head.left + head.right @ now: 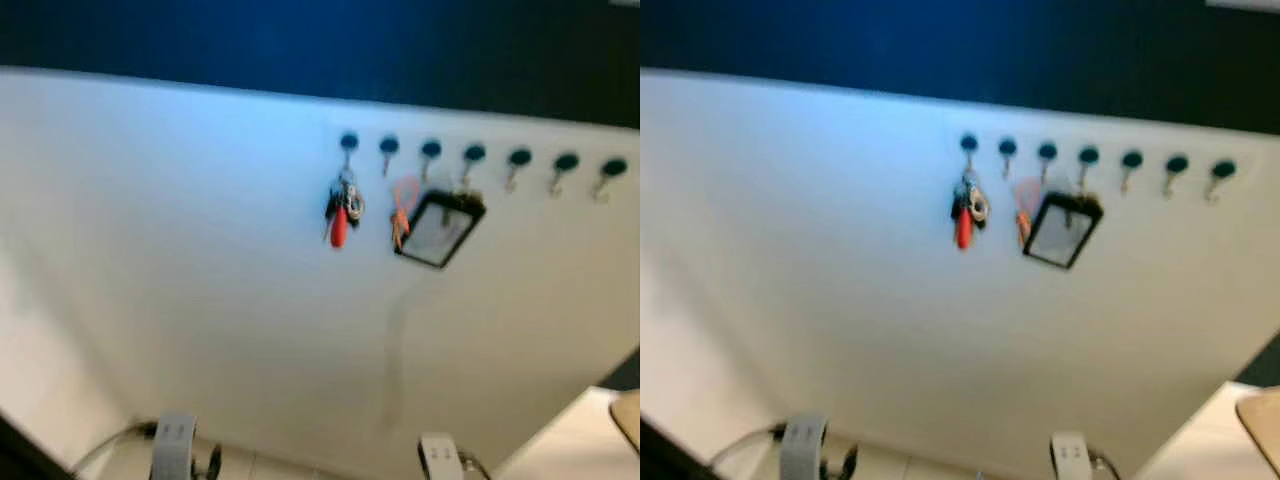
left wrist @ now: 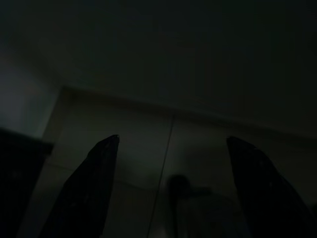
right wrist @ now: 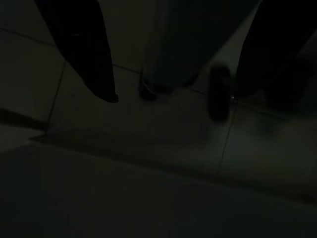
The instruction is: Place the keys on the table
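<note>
- Both sets of jaws are spread wide with nothing between them. The left gripper [image 2: 171,191] hangs low in the dark over a pale tiled floor [image 2: 133,148]. Its two black fingers [image 2: 89,193] stand far apart.
- The right gripper [image 3: 173,49] also hangs low over dim floor tiles, and its two black fingers [image 3: 84,49] are far apart too.
- From the head, the tops of the two silver arms poke up at the bottom edge. The left arm [image 1: 173,447] is on the left and the right arm [image 1: 438,456] is on the right. Both are low and well away from the hooks.
- Behind the arms rises a big white wall [image 1: 180,250]. The picture is a bit blurry.
- High up on the wall is a row of seven dark round hooks [image 1: 475,154], side by side.
- The keys [image 1: 342,210] hang from the first hook on the left. They are a small bunch with silver rings and a red tag that points down.
- Just to the right of the keys hangs an orange loop [image 1: 403,208].
- Touching that loop, a black-framed card holder [image 1: 439,229] hangs tilted from the hooks.
- A corner of a pale tabletop [image 1: 628,415] peeks in at the far right edge, well apart from the keys.
- Above the white wall is a dark blue band [image 1: 300,45].
</note>
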You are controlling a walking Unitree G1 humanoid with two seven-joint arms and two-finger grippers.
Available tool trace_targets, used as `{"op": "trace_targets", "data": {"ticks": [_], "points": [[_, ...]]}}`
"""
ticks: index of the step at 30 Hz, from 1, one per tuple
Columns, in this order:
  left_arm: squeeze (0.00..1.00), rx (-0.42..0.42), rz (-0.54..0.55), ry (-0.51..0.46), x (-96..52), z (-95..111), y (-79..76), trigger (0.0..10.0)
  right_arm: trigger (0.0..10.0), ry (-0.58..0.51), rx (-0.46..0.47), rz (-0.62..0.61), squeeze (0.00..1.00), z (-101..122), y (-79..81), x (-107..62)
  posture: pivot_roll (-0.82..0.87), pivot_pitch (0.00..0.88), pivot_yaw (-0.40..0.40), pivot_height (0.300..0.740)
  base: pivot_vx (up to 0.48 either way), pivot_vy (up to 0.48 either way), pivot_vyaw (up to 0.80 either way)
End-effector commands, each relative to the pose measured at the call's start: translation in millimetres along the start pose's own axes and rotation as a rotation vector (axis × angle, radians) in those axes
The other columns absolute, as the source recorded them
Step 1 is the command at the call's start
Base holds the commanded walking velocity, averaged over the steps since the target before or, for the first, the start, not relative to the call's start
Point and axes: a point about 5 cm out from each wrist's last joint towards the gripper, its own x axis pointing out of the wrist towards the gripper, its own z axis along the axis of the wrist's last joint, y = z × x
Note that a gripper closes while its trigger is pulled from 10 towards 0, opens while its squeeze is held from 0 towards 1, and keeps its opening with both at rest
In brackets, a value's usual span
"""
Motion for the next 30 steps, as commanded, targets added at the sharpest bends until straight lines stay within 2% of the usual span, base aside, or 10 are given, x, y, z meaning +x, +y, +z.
{"op": "trace_targets", "data": {"ticks": [1, 5, 10, 12, 24, 28, 30], "points": [[0.00, 0.023, -0.013, -0.013, 4.4, 8.7, 2.3, 10.0, 10.0, 0.010, 0.029, -0.009, 0.00, -4.1, 1.0, -0.6, 0.06, 0.033, -0.024, 0.740, 0.000, 0.000, 0.00], [0.00, 0.066, -0.044, -0.002, 7.7, 13.1, 1.5, 10.0, 10.0, 0.009, 0.040, -0.016, 0.00, -4.9, 0.3, -0.9, 0.06, 0.033, -0.019, 0.740, 0.000, 0.000, 0.00], [0.00, 0.114, -0.061, 0.016, 9.6, 14.6, 0.6, 10.0, 10.0, 0.010, 0.044, -0.019, 0.00, -5.3, -0.3, -1.2, 0.06, 0.033, -0.018, 0.740, 0.000, -0.450, 0.00], [0.00, 0.104, -0.059, 0.010, 10.0, 15.5, 0.1, 10.0, 10.0, 0.010, 0.045, -0.020, 0.00, -5.4, -0.6, -1.3, 0.05, 0.032, -0.016, 0.740, 0.000, -0.480, 0.00], [0.00, 0.091, -0.034, -0.012, 9.4, 15.6, -1.4, 10.0, 10.0, 0.008, 0.037, -0.018, 0.00, -5.9, -1.9, -2.0, 0.05, 0.020, -0.020, 0.740, 0.000, 0.000, 0.00], [0.00, 0.116, -0.048, -0.048, 5.5, 14.0, -1.9, 10.0, 10.0, -0.061, -0.056, 0.030, 0.00, 4.0, 1.9, -1.1, 0.05, 0.017, -0.024, 0.740, 0.000, 0.000, 0.00], [0.00, 0.142, -0.094, -0.108, 3.8, 19.5, -4.2, 10.0, 10.0, -0.145, -0.117, 0.082, 0.00, 16.6, 7.1, -0.3, 0.05, 0.019, -0.022, 0.740, 0.000, 0.000, 0.00]]}}
